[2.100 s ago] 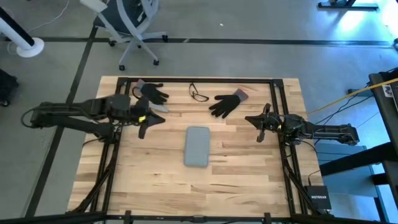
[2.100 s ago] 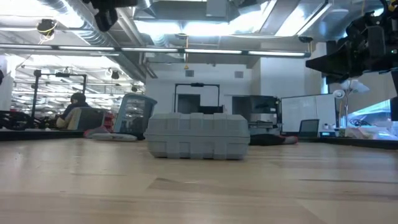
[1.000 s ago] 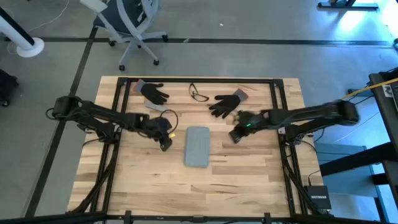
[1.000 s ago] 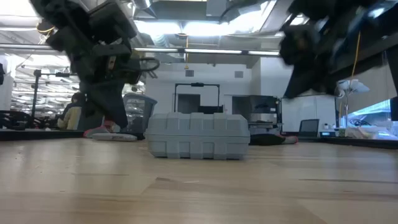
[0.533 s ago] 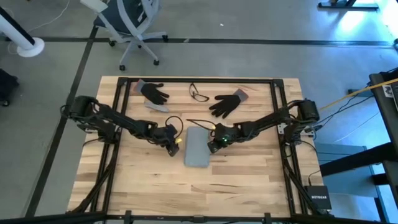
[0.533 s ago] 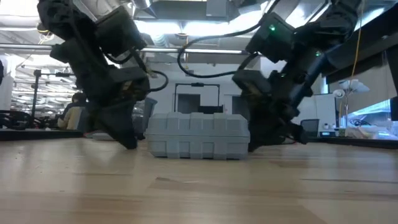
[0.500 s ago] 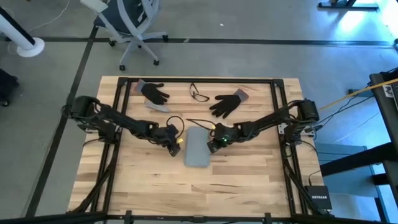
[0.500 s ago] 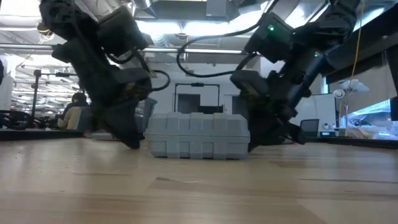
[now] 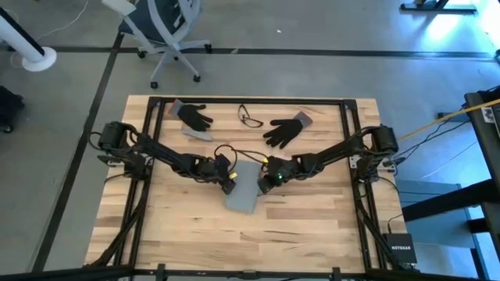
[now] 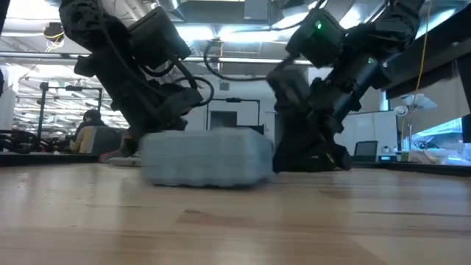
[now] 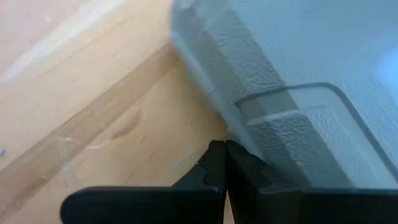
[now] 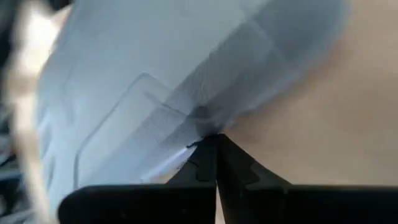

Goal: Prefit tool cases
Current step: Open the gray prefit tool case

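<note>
The tool case [image 9: 243, 190] is lying closed and skewed near the middle of the surface [image 9: 305, 234]. The left end effector [image 9: 228, 180], fingers pressed together, is touching one long edge; the right end effector [image 9: 268, 179], likewise closed and gripping nothing, is pressing the opposite edge. Two gloves [image 9: 287, 129] are resting well apart beyond the case. Uneven pushing is likely to spin the case or let a tip slide off.

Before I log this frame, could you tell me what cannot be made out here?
- Tool case: latches, low view, motion-blurred.
- Gloves: low view, behind the arms.
</note>
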### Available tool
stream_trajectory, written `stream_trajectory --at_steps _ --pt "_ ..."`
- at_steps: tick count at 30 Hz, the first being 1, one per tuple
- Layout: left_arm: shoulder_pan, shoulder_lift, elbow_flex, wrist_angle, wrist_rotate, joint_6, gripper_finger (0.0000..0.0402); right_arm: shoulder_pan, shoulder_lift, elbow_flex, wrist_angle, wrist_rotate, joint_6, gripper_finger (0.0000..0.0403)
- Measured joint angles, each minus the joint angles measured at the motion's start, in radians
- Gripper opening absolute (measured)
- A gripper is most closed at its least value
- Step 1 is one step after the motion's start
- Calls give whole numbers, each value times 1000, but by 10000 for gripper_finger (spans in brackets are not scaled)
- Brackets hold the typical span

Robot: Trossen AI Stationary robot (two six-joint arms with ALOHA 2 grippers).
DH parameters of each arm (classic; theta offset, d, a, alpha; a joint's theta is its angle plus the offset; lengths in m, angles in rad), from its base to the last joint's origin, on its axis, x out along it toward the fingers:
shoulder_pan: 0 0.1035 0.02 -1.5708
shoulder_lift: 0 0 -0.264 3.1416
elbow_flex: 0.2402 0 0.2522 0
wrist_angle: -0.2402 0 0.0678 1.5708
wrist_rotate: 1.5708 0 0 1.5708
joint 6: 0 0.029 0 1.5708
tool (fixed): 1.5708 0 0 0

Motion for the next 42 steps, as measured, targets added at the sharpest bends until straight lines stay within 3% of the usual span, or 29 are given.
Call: stream_trajectory --at_steps 4,10,23,42 --pt "-1 3 -1 14 -11 -7 0 6 -36 4 18 -46 0 0" --pt "-42 4 -2 13 -20 -1 0 14 -89 8 42 -11 -1 0" --pt "-97 12 8 53 -79 -210 0 12 -96 9 91 5 0 0" --pt "-112 15 91 -66 -98 -248 0 11 -94 138 -195 -7 -155 0"
